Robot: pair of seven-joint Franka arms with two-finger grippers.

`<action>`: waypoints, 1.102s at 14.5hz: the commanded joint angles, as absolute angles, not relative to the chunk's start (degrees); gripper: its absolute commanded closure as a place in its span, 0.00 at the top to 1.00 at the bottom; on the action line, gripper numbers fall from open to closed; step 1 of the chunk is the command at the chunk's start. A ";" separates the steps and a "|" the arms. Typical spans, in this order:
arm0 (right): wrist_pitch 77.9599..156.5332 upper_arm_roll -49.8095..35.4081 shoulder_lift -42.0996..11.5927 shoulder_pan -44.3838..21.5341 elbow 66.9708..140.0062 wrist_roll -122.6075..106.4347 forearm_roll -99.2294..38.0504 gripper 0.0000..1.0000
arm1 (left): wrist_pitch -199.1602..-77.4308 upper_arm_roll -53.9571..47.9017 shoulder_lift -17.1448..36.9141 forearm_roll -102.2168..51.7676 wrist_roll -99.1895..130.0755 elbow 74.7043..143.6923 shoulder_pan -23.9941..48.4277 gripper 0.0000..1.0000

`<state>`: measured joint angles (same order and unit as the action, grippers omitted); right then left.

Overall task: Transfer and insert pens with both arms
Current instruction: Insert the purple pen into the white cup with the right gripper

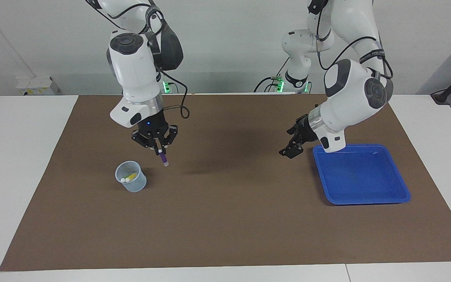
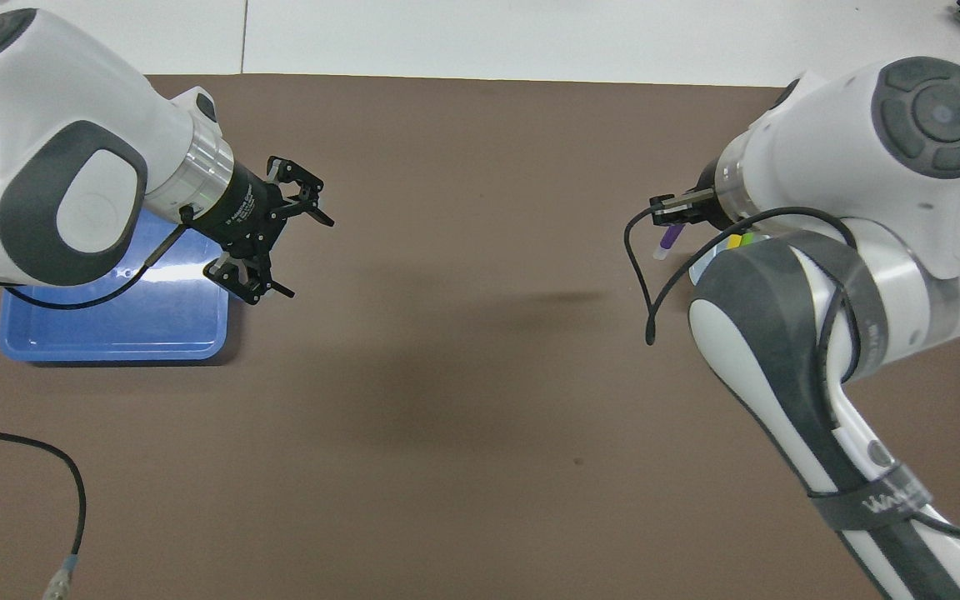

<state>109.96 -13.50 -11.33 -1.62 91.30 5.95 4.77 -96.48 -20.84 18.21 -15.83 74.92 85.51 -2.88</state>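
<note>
Two arms hang over the brown mat (image 1: 225, 219) that covers the bench (image 1: 22, 156), each with its claw up in the air.

The right claw (image 1: 158, 149) points almost straight down and is closed on the purple pen (image 1: 163, 158), gripping it at its upper end so that the pen hangs nearly upright with its whitish cap end lowest. Pen and claw sit over the mat just beside the small pale blue cup (image 1: 131, 181), toward the middle of the bench from it, and the pen's tip is above the level of the cup's rim, not inside it. In the overhead view the purple pen (image 2: 668, 240) shows below the claw's fingertips, right next to the cup's edge (most of the cup is hidden there under the arm's forearm).

Inside the cup lean the yellow pen (image 1: 130, 177) and the green pen (image 2: 747, 239), whitish cap ends up; in the facing view only the yellow one can be made out clearly.

The left claw (image 2: 297, 250) is spread wide and holds nothing. It hangs over the mat at the edge of the blue tray (image 1: 362, 184), on the side of the tray toward the middle of the bench. The tray lies at the left arm's end of the mat, well apart from the cup.
</note>
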 commanded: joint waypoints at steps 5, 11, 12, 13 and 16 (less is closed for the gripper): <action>107.58 -14.41 -8.79 7.99 94.91 -9.30 5.80 0.00 | -98.08 -20.04 15.64 -1.23 29.98 86.48 -11.30 1.00; 113.45 -14.41 -7.83 9.23 99.22 -11.51 5.54 0.00 | -102.66 -19.78 15.12 1.67 6.33 87.27 -14.77 1.00; 114.95 -14.41 -7.82 9.58 100.19 -11.34 5.45 0.00 | -102.13 -19.69 14.77 1.84 6.33 87.97 -14.85 1.00; 115.57 -14.41 -7.82 9.58 100.72 -11.08 5.28 0.00 | -102.22 -19.60 14.24 1.85 6.33 88.67 -15.38 1.00; 115.84 -14.50 -7.65 9.58 101.86 -10.37 5.01 0.00 | -102.92 -19.69 14.15 1.76 6.59 88.07 -17.31 1.00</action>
<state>114.36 -13.79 -9.96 8.57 98.67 -10.80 4.83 -101.78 -19.77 16.48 0.89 7.30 86.06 -16.22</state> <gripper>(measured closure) 0.819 0.000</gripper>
